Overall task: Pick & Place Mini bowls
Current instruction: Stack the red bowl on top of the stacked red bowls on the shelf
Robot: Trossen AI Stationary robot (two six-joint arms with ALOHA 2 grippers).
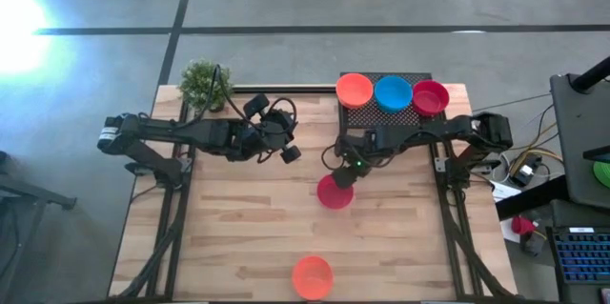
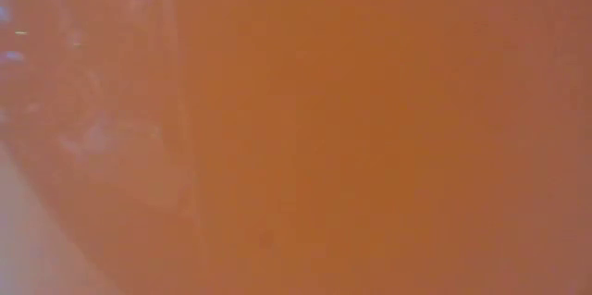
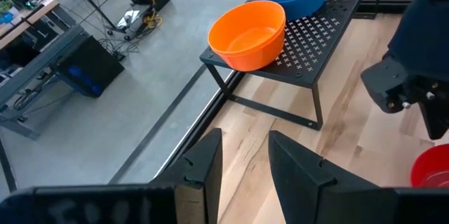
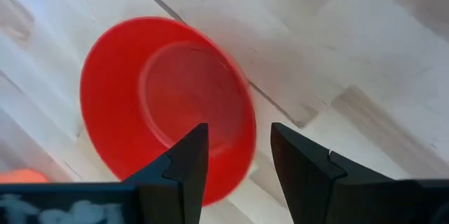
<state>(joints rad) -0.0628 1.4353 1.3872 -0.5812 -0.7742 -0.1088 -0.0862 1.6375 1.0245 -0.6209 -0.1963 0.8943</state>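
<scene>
Red bowl (image 1: 335, 192): mid-tabletop, upright, right gripper (image 1: 344, 176) spread over its rim. Orange bowl (image 1: 312, 276): near front edge. Orange (image 1: 354, 89), blue (image 1: 393, 92), red (image 1: 430, 97) bowls: rack (image 1: 379, 114), back edge. Left gripper (image 3: 244, 155): parted, empty, beside plant (image 1: 205, 83).

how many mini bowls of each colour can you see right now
orange bowls: 2, one on the rack, one at the table's near edge
blue bowls: 2
red bowls: 2, one on the rack, one on the table
total: 6 visible
</scene>
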